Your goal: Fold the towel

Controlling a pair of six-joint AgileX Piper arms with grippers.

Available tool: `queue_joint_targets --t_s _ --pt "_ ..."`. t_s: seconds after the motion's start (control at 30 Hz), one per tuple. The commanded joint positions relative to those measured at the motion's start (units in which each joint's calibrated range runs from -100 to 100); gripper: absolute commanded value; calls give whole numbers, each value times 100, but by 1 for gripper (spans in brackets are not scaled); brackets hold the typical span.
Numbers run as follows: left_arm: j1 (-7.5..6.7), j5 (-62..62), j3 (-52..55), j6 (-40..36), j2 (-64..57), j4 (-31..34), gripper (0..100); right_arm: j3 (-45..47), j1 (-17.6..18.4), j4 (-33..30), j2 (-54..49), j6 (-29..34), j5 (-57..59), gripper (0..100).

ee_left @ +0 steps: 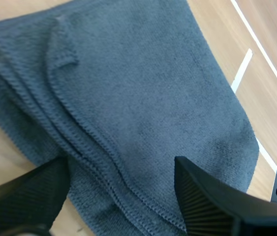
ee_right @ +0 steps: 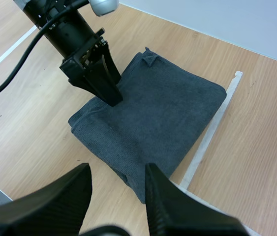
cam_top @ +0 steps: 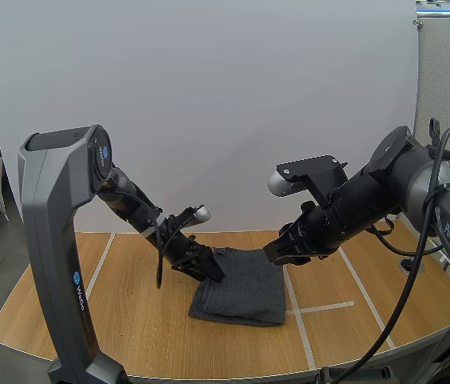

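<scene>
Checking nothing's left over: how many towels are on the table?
1: the towel, folded on the table, left claw at its left edge, right claw over its right. Nothing seems hidden.

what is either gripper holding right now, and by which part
Nothing is held. The left gripper is open over the layered edge of the towel, and the right gripper is open, clear of it.

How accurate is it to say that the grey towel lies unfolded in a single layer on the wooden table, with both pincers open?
Not quite: the towel is folded, its stacked hemmed edges showing in the left wrist view. It lies on the wooden table, with the left pincer and right pincer both open.
</scene>
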Motion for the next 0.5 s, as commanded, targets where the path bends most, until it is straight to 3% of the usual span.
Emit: queue_joint_targets --t_s 0.0,0.47 --pt "-125 113 16 54 -8 -156 98 -24 -22 -47 -75 15 85 58" --pt "-132 113 16 20 58 -284 96 -24 -22 -47 -75 15 85 58"
